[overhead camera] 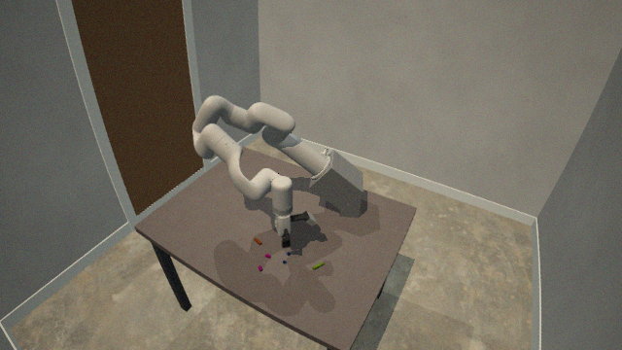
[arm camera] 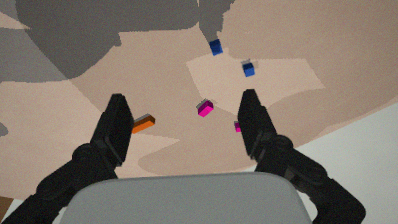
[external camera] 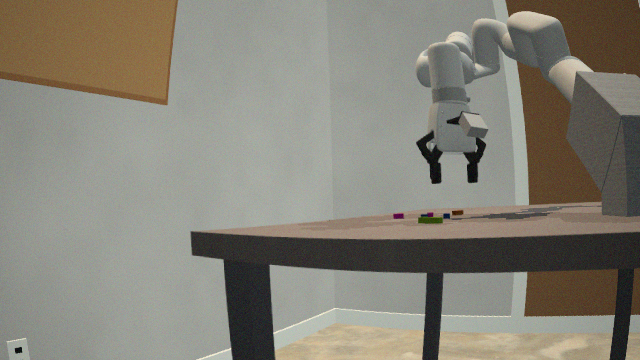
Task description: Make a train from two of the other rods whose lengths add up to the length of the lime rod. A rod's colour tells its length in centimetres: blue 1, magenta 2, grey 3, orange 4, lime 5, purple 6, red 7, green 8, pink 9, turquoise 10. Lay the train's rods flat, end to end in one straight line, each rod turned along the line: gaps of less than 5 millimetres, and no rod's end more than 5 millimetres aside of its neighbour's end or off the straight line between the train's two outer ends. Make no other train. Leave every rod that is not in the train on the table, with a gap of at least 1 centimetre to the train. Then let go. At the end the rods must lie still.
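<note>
My gripper (overhead camera: 286, 239) (external camera: 454, 174) (arm camera: 185, 105) hovers wide open

Beneath my parted fingers lie two stubby blue rods, two short magenta ones and a longer orange rod (overhead camera: 258, 241) (external camera: 457, 212) (arm camera: 144, 123), apart; the long, slim lime rod (overhead camera: 318, 265) (external camera: 430, 220) lies off beyond the blues.

This is a plain indoor room, and what kind exactly I cannot tell. Flat grey walls (overhead camera: 418, 73) (external camera: 250, 125) meet in corners, with a pale skirting board (overhead camera: 437, 187) (external camera: 420, 319) along the bottom. A brown door-like panel (overhead camera: 141, 97) (external camera: 595, 165) stands in a pale frame, and a socket-like plate (external camera: 18, 349) sits low on one wall. The floor (overhead camera: 452, 282) (external camera: 370, 345) is mottled beige. A white robot arm (overhead camera: 262, 117) (external camera: 540, 40) over a dark-legged bench (overhead camera: 194, 214) (external camera: 350, 252) gives it a lab-like look.
</note>
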Controlling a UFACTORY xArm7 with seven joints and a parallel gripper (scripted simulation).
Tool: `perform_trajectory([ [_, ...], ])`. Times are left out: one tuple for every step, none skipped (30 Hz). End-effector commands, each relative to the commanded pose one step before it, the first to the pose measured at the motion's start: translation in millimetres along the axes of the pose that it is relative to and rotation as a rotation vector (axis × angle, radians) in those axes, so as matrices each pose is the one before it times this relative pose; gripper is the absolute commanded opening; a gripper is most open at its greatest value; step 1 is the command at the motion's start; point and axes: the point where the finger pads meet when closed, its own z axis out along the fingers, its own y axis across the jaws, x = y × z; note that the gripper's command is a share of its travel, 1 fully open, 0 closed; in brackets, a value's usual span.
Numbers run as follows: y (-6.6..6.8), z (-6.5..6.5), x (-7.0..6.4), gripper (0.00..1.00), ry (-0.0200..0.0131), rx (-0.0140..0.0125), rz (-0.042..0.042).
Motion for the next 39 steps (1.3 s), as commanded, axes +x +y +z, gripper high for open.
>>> perform_trajectory([
  [1.26, -1.19, 0.0, 1.0, -0.00058, -0.00366, -0.00048],
  [0.0, 0.0, 0.0, 1.0, 0.0, 0.0, 0.0],
  [0.0, 0.0, 0.0, 1.0, 0.0, 0.0, 0.0],
  [0.0, 0.0, 0.0, 1.0, 0.0, 0.0, 0.0],
  [0.0, 0.0, 0.0, 1.0, 0.0, 0.0, 0.0],
  [0.0, 0.0, 0.0, 1.0, 0.0, 0.0, 0.0],
  [0.0, 0.0, 0.0, 1.0, 0.0, 0.0, 0.0],
  [0.0, 0.0, 0.0, 1.0, 0.0, 0.0, 0.0],
  [0.0, 0.0, 0.0, 1.0, 0.0, 0.0, 0.0],
  [0.0, 0.0, 0.0, 1.0, 0.0, 0.0, 0.0],
  [0.0, 0.0, 0.0, 1.0, 0.0, 0.0, 0.0],
  [0.0, 0.0, 0.0, 1.0, 0.0, 0.0, 0.0],
  [0.0, 0.0, 0.0, 1.0, 0.0, 0.0, 0.0],
  [0.0, 0.0, 0.0, 1.0, 0.0, 0.0, 0.0],
  [0.0, 0.0, 0.0, 1.0, 0.0, 0.0, 0.0],
  [0.0, 0.0, 0.0, 1.0, 0.0, 0.0, 0.0],
  [0.0, 0.0, 0.0, 1.0, 0.0, 0.0, 0.0],
  [0.0, 0.0, 0.0, 1.0, 0.0, 0.0, 0.0],
  [0.0, 0.0, 0.0, 1.0, 0.0, 0.0, 0.0],
  [0.0, 0.0, 0.0, 1.0, 0.0, 0.0, 0.0],
  [0.0, 0.0, 0.0, 1.0, 0.0, 0.0, 0.0],
  [0.0, 0.0, 0.0, 1.0, 0.0, 0.0, 0.0],
  [0.0, 0.0, 0.0, 1.0, 0.0, 0.0, 0.0],
  [0.0, 0.0, 0.0, 1.0, 0.0, 0.0, 0.0],
  [0.0, 0.0, 0.0, 1.0, 0.0, 0.0, 0.0],
  [0.0, 0.0, 0.0, 1.0, 0.0, 0.0, 0.0],
  [0.0, 0.0, 0.0, 1.0, 0.0, 0.0, 0.0],
  [0.0, 0.0, 0.0, 1.0, 0.0, 0.0, 0.0],
  [0.0, 0.0, 0.0, 1.0, 0.0, 0.0, 0.0],
  [0.0, 0.0, 0.0, 1.0, 0.0, 0.0, 0.0],
  [0.0, 0.0, 0.0, 1.0, 0.0, 0.0, 0.0],
  [0.0, 0.0, 0.0, 1.0, 0.0, 0.0, 0.0],
  [0.0, 0.0, 0.0, 1.0, 0.0, 0.0, 0.0],
  [0.07, 0.0, 0.06, 1.0, 0.0, 0.0, -0.00174],
  [0.41, 0.01, 0.36, 1.0, -0.00002, 0.0, -0.01088],
  [0.97, 0.03, 0.85, 1.0, -0.00005, 0.0, -0.02573],
  [1.65, 0.05, 1.39, 1.0, -0.00008, 0.0, -0.04304],
  [2.38, 0.07, 1.87, 1.0, -0.00009, 0.0, -0.06013],
  [2.64, 0.07, 1.88, 1.0, -0.00008, 0.00001, -0.064],
])
